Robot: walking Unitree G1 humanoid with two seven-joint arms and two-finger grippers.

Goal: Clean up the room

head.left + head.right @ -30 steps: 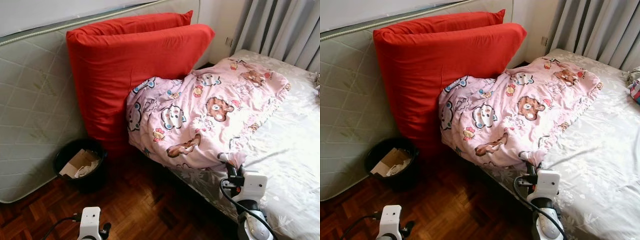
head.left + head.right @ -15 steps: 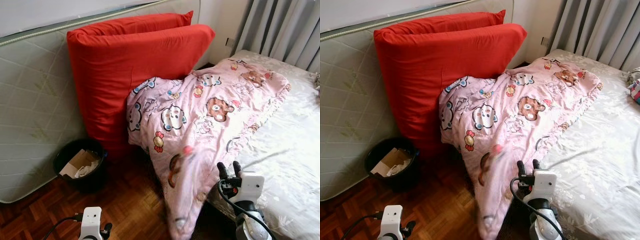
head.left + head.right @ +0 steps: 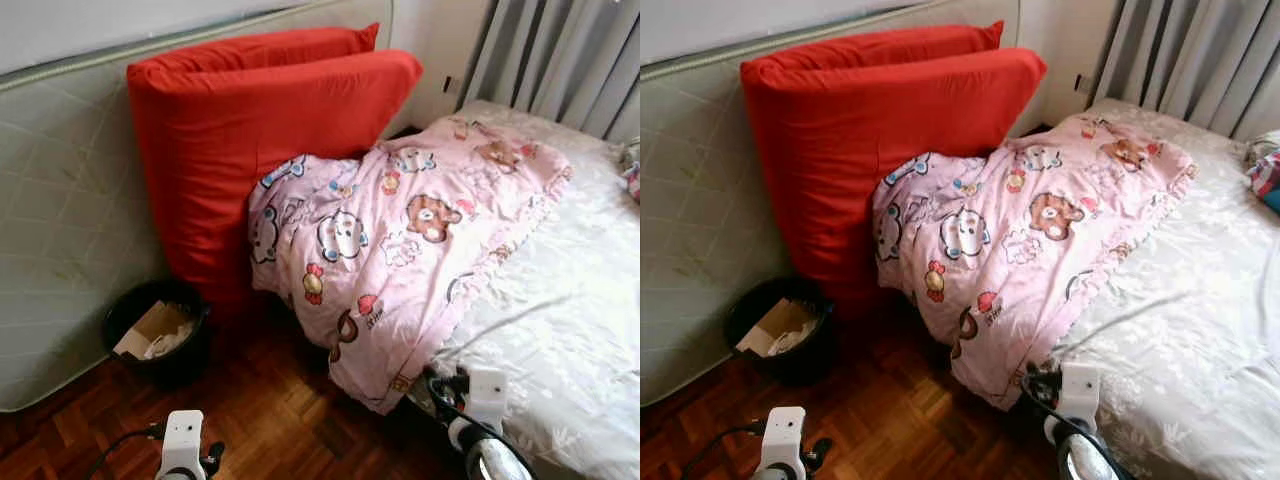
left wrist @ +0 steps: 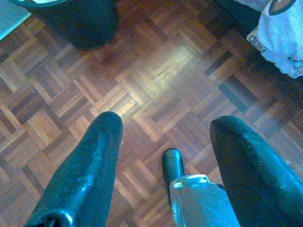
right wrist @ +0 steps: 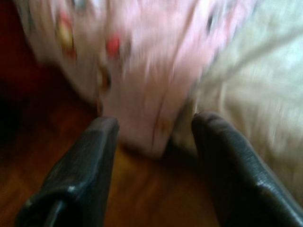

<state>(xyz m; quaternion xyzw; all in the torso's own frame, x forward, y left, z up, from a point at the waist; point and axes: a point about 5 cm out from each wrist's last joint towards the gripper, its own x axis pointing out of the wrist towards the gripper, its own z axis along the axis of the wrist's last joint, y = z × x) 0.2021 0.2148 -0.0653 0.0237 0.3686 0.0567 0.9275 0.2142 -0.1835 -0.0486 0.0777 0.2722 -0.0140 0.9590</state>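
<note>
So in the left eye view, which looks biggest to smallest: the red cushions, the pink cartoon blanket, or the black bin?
1. Red cushions and pink cartoon blanket: about equal in the picture, too close to rank.
2. Black bin: clearly smallest.

Daylit room, rt wrist blurred.

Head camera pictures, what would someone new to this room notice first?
The big red cushions leaning against an upright mattress stand out most. A pink cartoon-print blanket spills off the bed's corner toward the wooden floor. A black bin holding cardboard sits beside the cushions.
</note>
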